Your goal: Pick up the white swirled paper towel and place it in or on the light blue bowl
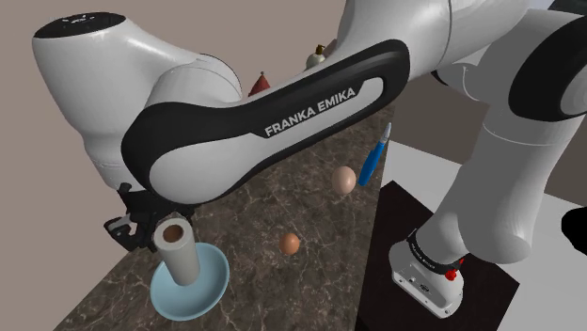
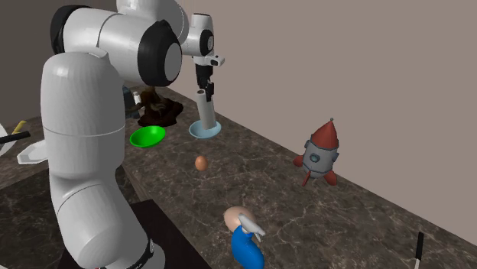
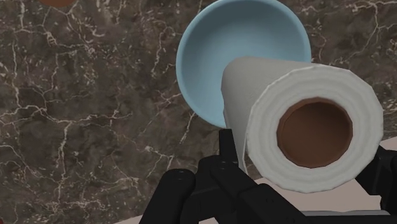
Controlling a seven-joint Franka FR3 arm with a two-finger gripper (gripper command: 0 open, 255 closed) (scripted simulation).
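1. The paper towel roll (image 1: 177,249) stands upright inside the light blue bowl (image 1: 209,280), with its lower end on the bottom of the bowl. It is white outside, and its core looks brown in the wrist view.
2. The gripper (image 2: 206,90) is at the upper part of the roll. In the wrist view the black fingers (image 3: 225,145) stand on both sides of the roll but do not press against it, so the tool is open around the roll.
3. The bowl rests on the dark marbled counter (image 1: 282,291), close to the counter's edge at the shoulder view's lower left. The roll is the one thing inside it.
4. A green bowl (image 2: 147,137) stands near the blue bowl, on its left in the second exterior view. The two bowls do not touch.
5. A dark brown object (image 2: 157,111) lies just behind the green bowl. I cannot tell what it is.
6. A small brown egg (image 1: 290,244) lies on the counter near the blue bowl but apart from it. A larger beige egg (image 1: 344,179) lies further off.
7. A blue pen-like item (image 1: 374,158) is just beside the beige egg, near the counter's edge.
8. In the second exterior view, a grey toy rocket (image 2: 321,155) with a red nose and red fins stands upright, well apart from the bowls, near the wall.
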